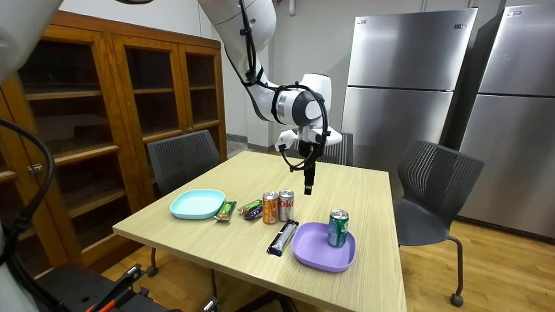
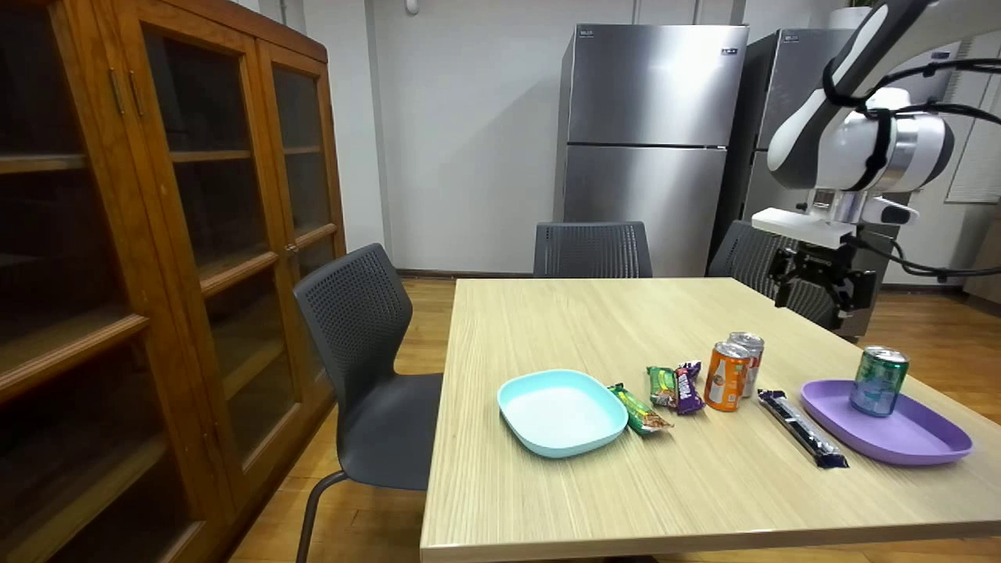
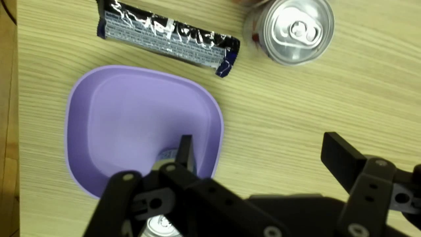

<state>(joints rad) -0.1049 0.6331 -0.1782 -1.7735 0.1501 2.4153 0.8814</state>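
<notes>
While the gripper (image 3: 258, 143) hangs above the table (image 3: 279, 108) with its fingers (image 3: 340, 158) spread wide and nothing between them, the likeliest trouble is a clip: a low sideways sweep or an off-line drop could knock the green can (image 1: 337, 228), since one finger covers part of it in the wrist view. Tipped, it would probably roll against the rim of the purple plate (image 3: 141, 98) — or over it, perhaps into the bar (image 3: 167, 38) just beside. The green can stands upright in the purple plate, seemingly lower than the fingertips and off toward one finger, not between the two — apart from the gripper in both exterior views.
</notes>
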